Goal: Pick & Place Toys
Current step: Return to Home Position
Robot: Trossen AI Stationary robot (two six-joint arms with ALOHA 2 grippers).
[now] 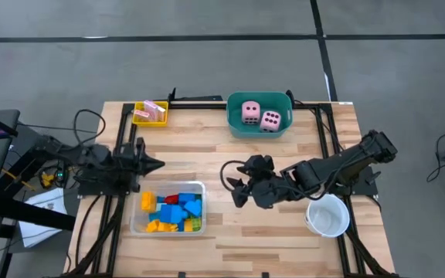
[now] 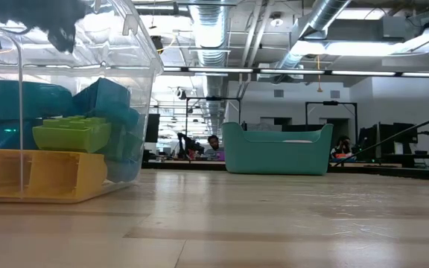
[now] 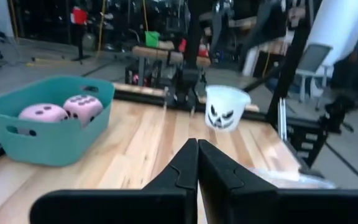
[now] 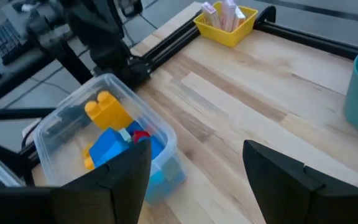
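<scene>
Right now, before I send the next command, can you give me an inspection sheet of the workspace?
Surface: wooden table, nothing seen loose on the bare boards.
Job's things: blocks in the clear bin; two pink dice in the teal tub; cards in the yellow tray.
Clutter: white cup, upright near the right arm.
Pincers: left pincer shut, empty, by the bin's corner; right pincer open, empty, over mid-table.
Cables: black cable looping off the table's left edge.
Surroundings: grey floor; a person far behind the table.
</scene>
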